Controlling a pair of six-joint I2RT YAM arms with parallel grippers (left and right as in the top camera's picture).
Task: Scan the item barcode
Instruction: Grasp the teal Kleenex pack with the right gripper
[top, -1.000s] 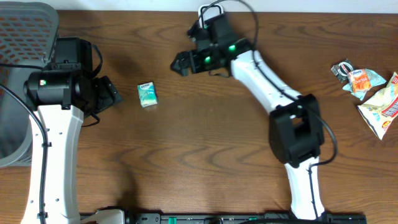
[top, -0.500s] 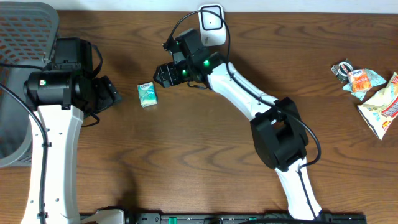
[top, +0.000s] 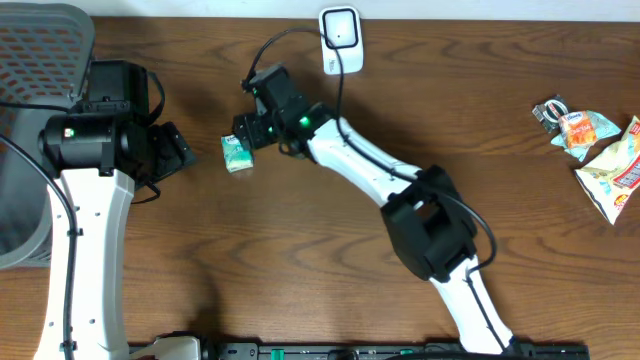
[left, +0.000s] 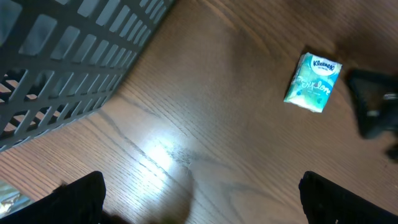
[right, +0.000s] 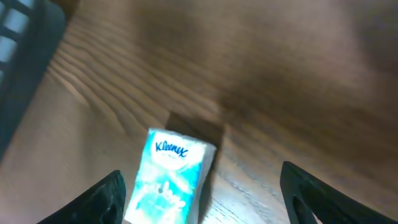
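The item is a small turquoise Kleenex tissue pack (top: 236, 153) lying flat on the wooden table. Its barcode is hidden in every view. My right gripper (top: 246, 131) hovers at the pack's far side, open. In the right wrist view the pack (right: 168, 183) lies between the fingers, close to the left finger (right: 107, 200), with a wide gap to the other. My left gripper (top: 176, 150) stands open left of the pack, holding nothing. The left wrist view shows the pack (left: 313, 82) ahead at the upper right, beyond the left gripper (left: 202, 202).
A grey mesh basket (top: 40, 60) fills the left edge, also seen in the left wrist view as the basket (left: 62, 62). A white scanner-like device (top: 340, 40) sits at the back edge. Snack packets (top: 600, 150) lie at the far right.
My right arm has swung left from the back middle of the table to just over the tissue pack, and its jaws have narrowed somewhat. The left arm and the pack have not moved.
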